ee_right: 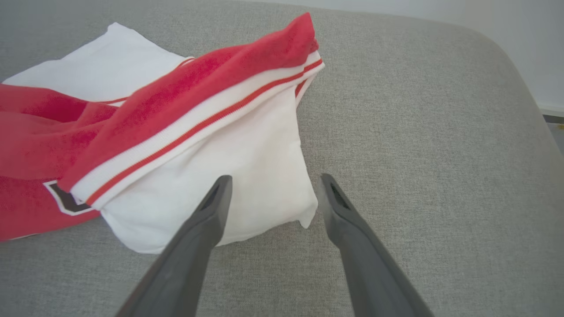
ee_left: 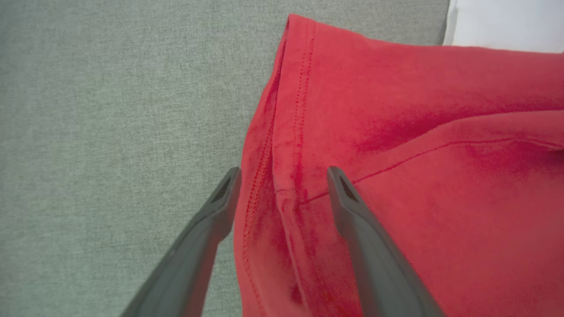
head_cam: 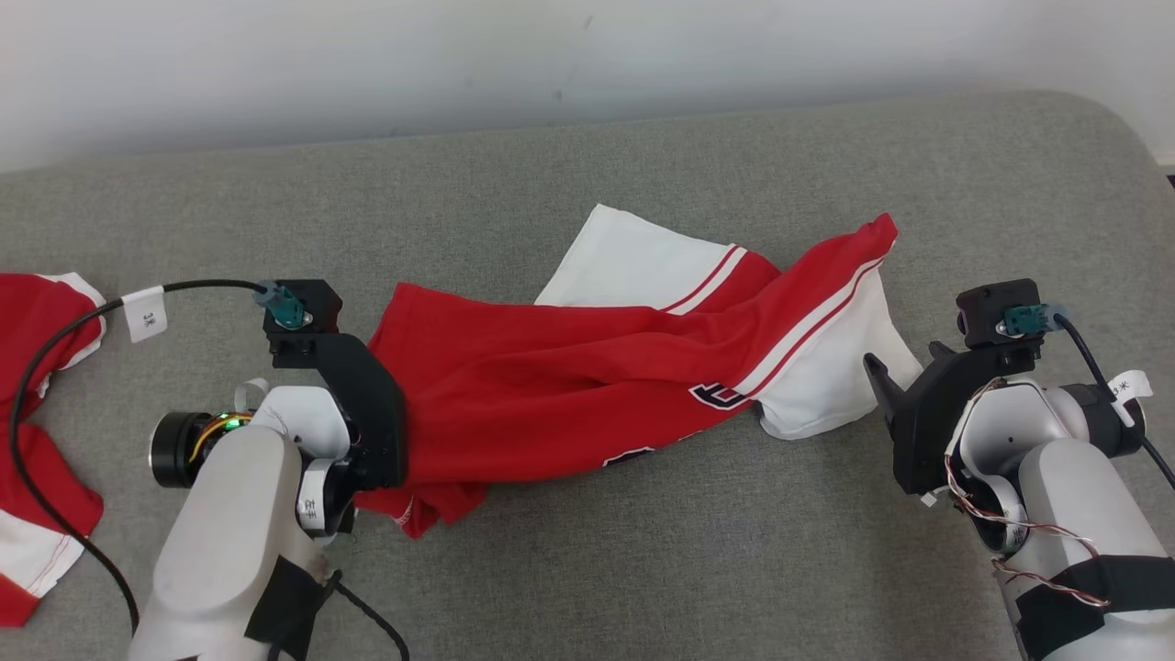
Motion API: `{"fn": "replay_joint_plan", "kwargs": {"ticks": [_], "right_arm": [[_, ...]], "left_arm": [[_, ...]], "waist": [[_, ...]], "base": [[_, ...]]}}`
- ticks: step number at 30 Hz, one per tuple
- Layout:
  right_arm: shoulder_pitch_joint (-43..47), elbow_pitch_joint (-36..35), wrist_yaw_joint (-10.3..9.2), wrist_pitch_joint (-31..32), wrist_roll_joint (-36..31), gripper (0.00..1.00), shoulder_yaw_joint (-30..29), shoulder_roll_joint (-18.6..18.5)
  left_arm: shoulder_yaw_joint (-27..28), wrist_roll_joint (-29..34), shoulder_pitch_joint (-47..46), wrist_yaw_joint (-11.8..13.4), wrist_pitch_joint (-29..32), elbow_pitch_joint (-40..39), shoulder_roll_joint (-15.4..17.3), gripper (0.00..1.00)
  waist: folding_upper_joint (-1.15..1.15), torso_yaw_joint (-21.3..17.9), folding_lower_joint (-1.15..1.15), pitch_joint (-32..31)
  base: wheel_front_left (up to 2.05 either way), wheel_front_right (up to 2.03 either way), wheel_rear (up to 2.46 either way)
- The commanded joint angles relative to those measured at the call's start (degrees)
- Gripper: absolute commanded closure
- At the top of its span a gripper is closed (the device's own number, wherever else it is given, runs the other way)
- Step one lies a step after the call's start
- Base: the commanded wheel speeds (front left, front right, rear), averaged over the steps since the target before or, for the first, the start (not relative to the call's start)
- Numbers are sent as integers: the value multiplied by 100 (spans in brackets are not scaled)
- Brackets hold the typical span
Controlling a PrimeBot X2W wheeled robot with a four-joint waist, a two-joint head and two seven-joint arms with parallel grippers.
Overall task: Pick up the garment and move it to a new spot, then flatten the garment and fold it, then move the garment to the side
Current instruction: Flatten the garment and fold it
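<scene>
The garment (head_cam: 569, 386) is a red and white jersey with dark lettering, lying twisted and bunched across the middle of the grey padded surface (head_cam: 643, 569). My left gripper (ee_left: 283, 176) is open, its fingers straddling the stitched red hem (ee_left: 291, 110) at the garment's left end. In the head view the left gripper (head_cam: 386, 441) sits over that end. My right gripper (ee_right: 274, 180) is open over the corner of the white sleeve (ee_right: 246, 176) at the garment's right end. In the head view the right gripper (head_cam: 904, 360) stands just right of that sleeve. Nothing is held.
A second red and white garment (head_cam: 37, 431) lies at the far left edge, under the left arm's black cable (head_cam: 55, 340). A pale wall (head_cam: 551, 55) runs behind the surface, whose back right corner (head_cam: 1102, 119) is rounded. Bare grey cloth lies in front of and behind the garment.
</scene>
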Motion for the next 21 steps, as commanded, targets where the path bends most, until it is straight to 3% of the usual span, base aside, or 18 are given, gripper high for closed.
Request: {"fn": "replay_joint_plan", "kwargs": {"ticks": [1,8,9,11,12,13,16,17,21], "right_arm": [[-62,28,-11,-23,29,0,14,-38],[-178,166,-11,-67,66,0,77,-90],[-199,175,-11,-70,79,0,77,-103],[-217,197,-11,-82,89,0,72,-116],[-219,202,-11,-96,87,0,66,-119],[-214,210,-11,-108,84,0,58,-123],[-203,232,-11,-116,82,0,45,-123],[-210,246,-11,-103,80,0,45,-115],[-230,282,-11,-79,82,0,52,-106]], "left_arm": [[-21,49,-92,-11,63,-27,57,0],[-143,27,-222,-11,545,-51,76,0],[-156,9,-227,-4,613,-67,68,4],[-189,19,-235,3,727,-133,85,16],[-207,13,-225,4,787,-165,88,29],[-215,-23,-200,2,859,-194,75,51],[-244,-67,-116,9,1000,-306,69,62],[-268,-79,-45,19,1063,-368,70,100],[-261,-88,-4,60,966,-525,77,100]], "waist": [[-1,-8,-2,53],[-1,-16,-2,130],[-1,-16,-2,136],[-1,-10,-2,138],[-1,-8,-2,136],[-1,-5,-2,131],[-1,0,-2,109],[-1,0,-2,100],[-1,3,-2,101]], "base": [[0,0,0],[0,0,0],[0,0,0],[0,0,0],[0,0,0],[0,0,0],[0,0,0],[0,0,0],[0,0,0]]}}
